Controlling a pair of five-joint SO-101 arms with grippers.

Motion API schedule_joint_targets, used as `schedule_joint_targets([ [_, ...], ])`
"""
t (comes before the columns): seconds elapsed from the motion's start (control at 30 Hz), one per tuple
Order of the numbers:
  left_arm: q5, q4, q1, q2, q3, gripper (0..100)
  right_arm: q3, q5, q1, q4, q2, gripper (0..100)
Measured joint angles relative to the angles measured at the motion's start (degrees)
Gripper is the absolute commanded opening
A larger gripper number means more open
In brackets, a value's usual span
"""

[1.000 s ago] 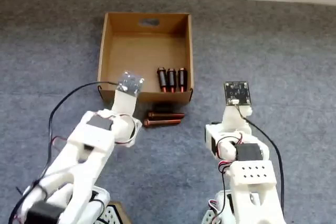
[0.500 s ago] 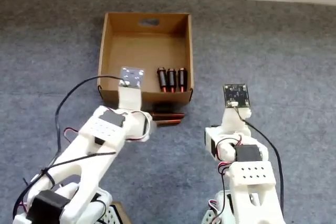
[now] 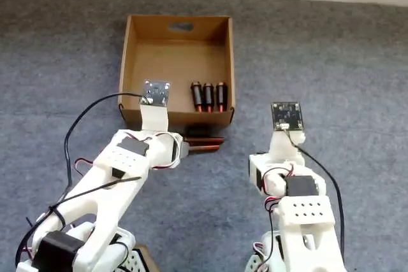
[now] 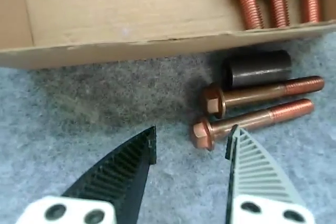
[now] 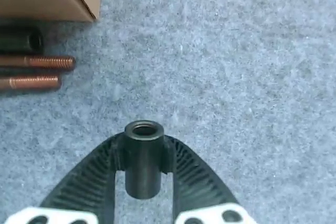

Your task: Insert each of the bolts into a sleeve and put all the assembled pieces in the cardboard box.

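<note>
Left pincer (image 4: 191,142) wide open, empty, over two bolts (image 4: 252,121). Right pincer (image 5: 143,156) clamps a sleeve (image 5: 144,132). Bolts lie side by side: closing may snag both.

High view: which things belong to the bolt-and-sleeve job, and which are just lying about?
Job:
cardboard box
three assembled pieces inside it
two loose bolts outside its near wall
loose sleeve beside them
held sleeve in the right gripper

Just there:
grey carpet
</note>
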Motion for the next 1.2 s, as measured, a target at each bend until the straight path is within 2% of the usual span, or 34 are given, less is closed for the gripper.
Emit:
schedule_joint_targets([
  [0.5,0.00,-0.35,-0.09,0.00,2.02,23,0.00,0.00,0.00,0.00,0.00,0.6],
  [0.73,0.00,-0.53,0.35,0.00,2.11,6,0.00,0.00,0.00,0.00,0.00,0.6],
  [1.2,0.00,-0.53,0.35,0.00,2.11,5,0.00,0.00,0.00,0.00,0.00,0.6],
])
